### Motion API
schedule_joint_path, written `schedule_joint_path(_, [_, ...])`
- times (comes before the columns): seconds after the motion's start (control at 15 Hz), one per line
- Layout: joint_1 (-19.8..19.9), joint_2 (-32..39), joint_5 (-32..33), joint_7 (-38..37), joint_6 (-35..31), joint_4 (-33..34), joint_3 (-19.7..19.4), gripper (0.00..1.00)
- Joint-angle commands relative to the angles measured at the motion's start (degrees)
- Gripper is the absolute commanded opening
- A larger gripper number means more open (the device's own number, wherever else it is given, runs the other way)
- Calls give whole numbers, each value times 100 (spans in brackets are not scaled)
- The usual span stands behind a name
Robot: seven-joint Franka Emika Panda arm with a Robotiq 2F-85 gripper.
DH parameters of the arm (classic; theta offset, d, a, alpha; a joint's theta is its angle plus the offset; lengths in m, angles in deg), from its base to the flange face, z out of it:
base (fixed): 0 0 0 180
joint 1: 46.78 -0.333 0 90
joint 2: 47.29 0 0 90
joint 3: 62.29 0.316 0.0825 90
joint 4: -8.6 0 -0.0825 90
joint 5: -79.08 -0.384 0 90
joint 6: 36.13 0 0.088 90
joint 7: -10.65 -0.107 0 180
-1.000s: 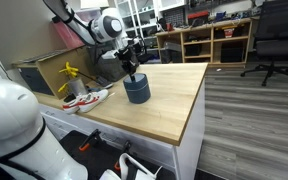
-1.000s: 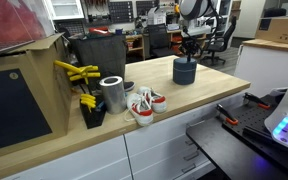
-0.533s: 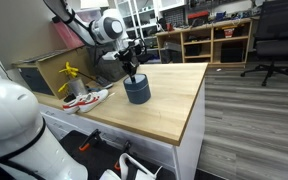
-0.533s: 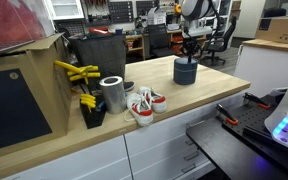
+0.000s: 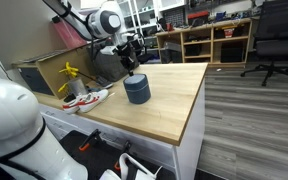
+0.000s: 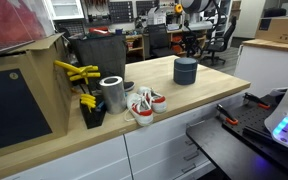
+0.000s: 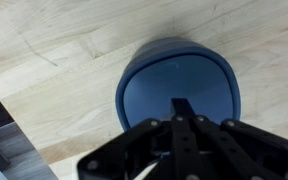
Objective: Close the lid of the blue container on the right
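Observation:
The blue container stands on the wooden table in both exterior views. Its lid lies flat on top of it and covers the opening; in the wrist view it shows as a round slate-blue disc. My gripper hangs a short way above the container, clear of the lid, and it also shows in an exterior view. In the wrist view the fingers are pressed together over the lid with nothing between them.
A silver tin, red and white sneakers and yellow tools sit near a big dark grey bin. The table's edge drops to the floor beside the container.
My gripper has risen straight up off the top of the container. The container and its lid have stayed in place.

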Motion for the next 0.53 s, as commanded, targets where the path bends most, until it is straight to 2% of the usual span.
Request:
schedule_joint_path(0.0, [16,-416,-246,248,303,-27,35,0])
schedule_joint_path(0.33, [22,-781,-382,479,933,83,74,0])
schedule_joint_path(0.47, [2,-971,-469,910,1396,178,77,0])
